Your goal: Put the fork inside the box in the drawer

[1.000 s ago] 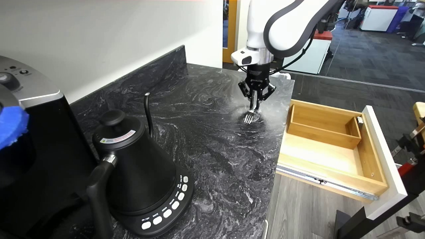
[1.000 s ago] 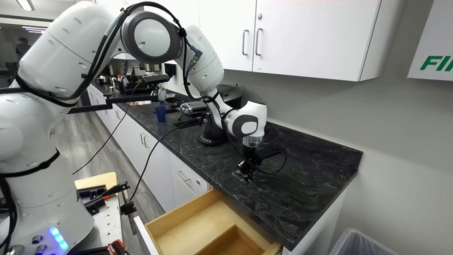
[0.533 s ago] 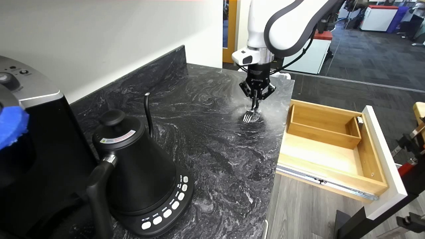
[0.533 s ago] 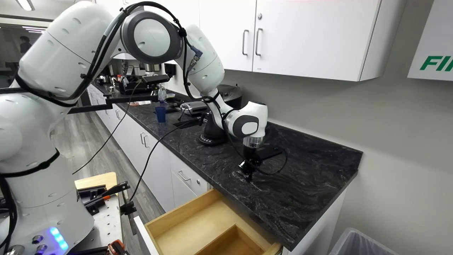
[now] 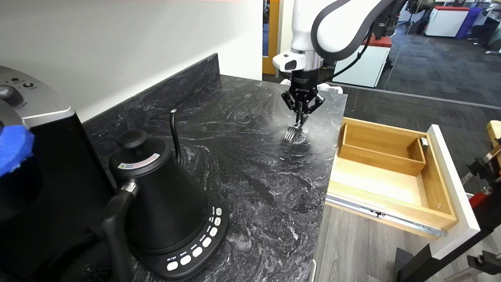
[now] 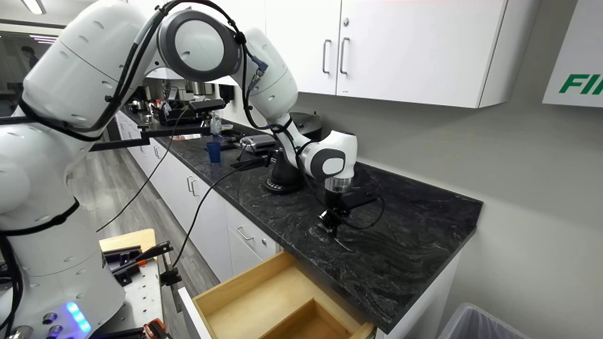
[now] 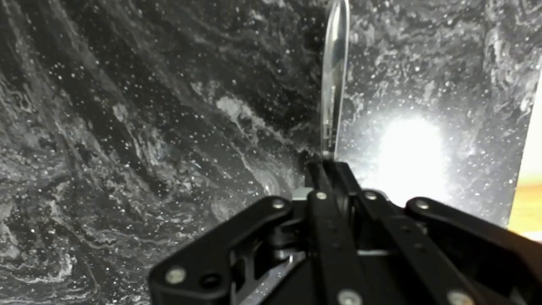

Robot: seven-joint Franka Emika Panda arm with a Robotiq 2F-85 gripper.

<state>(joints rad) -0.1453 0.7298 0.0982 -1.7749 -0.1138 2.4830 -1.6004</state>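
Observation:
The silver fork lies across my gripper's fingertips; its tines (image 5: pixel 291 133) show in an exterior view, and its handle shows in an exterior view (image 6: pixel 342 244) and in the wrist view (image 7: pixel 335 80). My gripper (image 5: pixel 300 120) is shut on the fork's middle, just above the dark counter; it also shows in an exterior view (image 6: pixel 333 232) and in the wrist view (image 7: pixel 328 163). The fingers hide the gripped part. The open drawer (image 5: pixel 383 186) is beside the counter, also in an exterior view (image 6: pixel 254 301). The wooden box (image 5: pixel 381 160) stands inside it, partly cut off in an exterior view (image 6: pixel 325 327).
A black kettle (image 5: pixel 164 203) stands on the counter (image 5: pixel 270 196), with a coffee machine (image 5: pixel 39 156) beside it. A backsplash and wall run along the counter's back. White upper cabinets (image 6: pixel 405 52) hang above. The drawer's white front panel (image 5: pixel 454 192) rises at its outer end.
My gripper's fingers have closed on the fork. The gripper has risen slightly, and the fork's tines have moved up a little with it. The drawer and box have not moved.

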